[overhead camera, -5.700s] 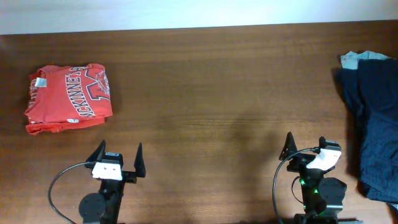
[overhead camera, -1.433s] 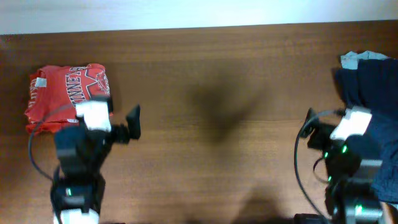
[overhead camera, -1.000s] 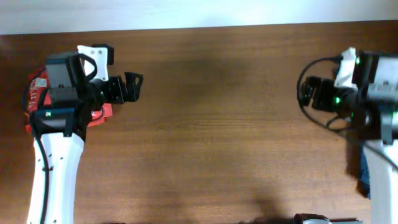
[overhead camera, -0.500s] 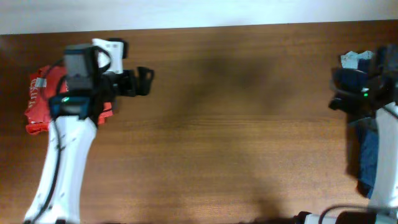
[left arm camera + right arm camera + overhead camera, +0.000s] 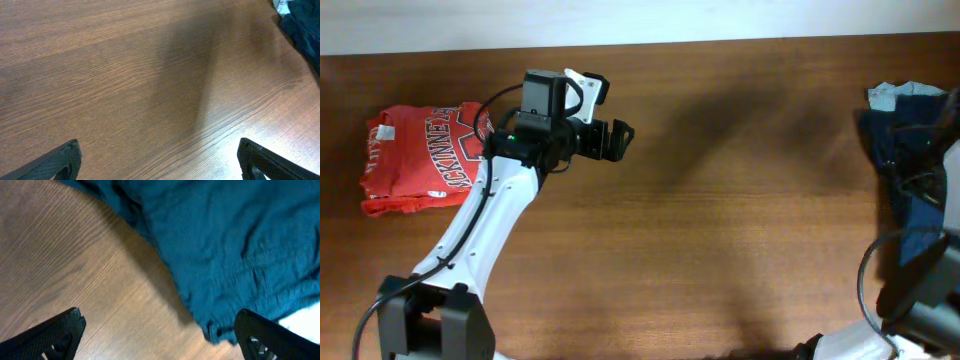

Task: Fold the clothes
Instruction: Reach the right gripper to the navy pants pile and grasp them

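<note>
The folded red white-lettered shirt (image 5: 425,160) lies at the table's far left. The dark navy garment (image 5: 920,190) lies crumpled at the right edge, and a pale grey-blue T-shirt (image 5: 885,95) peeks out at its top. My left gripper (image 5: 610,140) is open and empty over bare wood to the right of the red shirt. In the left wrist view (image 5: 160,160) the navy garment (image 5: 302,30) shows far ahead. My right gripper (image 5: 159,330) is open and empty above the navy garment's (image 5: 225,240) edge. In the overhead view it is hard to make out against the dark cloth.
The brown wooden table (image 5: 720,230) spans the view, with a white wall strip along its far edge. The left arm (image 5: 480,230) slants from the front left. A black cable (image 5: 868,290) loops by the right arm's base.
Both arms have reached forward from the front edge. The left gripper has moved right, off the red shirt, out over bare wood. The right gripper has moved right over the navy garment.
</note>
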### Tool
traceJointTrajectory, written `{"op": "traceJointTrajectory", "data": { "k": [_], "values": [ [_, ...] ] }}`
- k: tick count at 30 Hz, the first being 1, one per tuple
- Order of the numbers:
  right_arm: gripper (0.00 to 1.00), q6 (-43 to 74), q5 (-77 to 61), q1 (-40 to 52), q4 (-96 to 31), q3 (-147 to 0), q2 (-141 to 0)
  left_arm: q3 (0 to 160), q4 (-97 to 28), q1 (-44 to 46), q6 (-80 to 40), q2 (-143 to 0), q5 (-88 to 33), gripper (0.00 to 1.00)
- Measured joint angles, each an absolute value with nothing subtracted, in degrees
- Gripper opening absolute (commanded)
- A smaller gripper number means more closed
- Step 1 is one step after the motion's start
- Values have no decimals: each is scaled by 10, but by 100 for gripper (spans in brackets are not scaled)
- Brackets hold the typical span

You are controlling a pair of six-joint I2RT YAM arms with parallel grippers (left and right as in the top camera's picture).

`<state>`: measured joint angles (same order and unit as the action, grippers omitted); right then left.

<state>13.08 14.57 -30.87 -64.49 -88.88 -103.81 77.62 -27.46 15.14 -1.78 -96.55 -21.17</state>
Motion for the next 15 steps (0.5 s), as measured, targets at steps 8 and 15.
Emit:
{"op": "traceJointTrajectory", "data": {
  "k": [8, 15],
  "values": [
    [89, 48, 160, -309, -607, -889, -1143, 776, -272, 152, -18, -966, -199, 99],
    [80, 35, 186, -323, -573, -886, -1167, 776, -272, 152, -18, -966, -191, 99]
  ]
}}
